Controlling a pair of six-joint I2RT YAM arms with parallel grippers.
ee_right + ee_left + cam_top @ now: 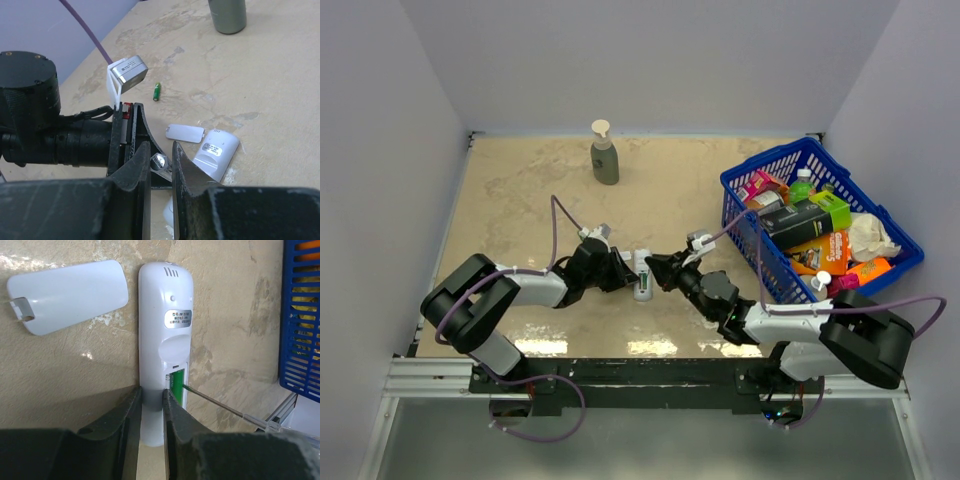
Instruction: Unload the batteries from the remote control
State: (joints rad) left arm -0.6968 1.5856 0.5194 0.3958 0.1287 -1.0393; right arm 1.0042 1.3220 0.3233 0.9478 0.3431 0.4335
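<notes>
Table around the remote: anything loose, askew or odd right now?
Battery cover lies off, beside the remote control. One green battery lies loose on the table, apart from the remote; a second battery sits in the recess, a thin stick reaching it. No damage visible.

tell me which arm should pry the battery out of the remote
Right. The right gripper holds the thin stick, tip at the green battery; the left gripper clamps the remote control.
</notes>
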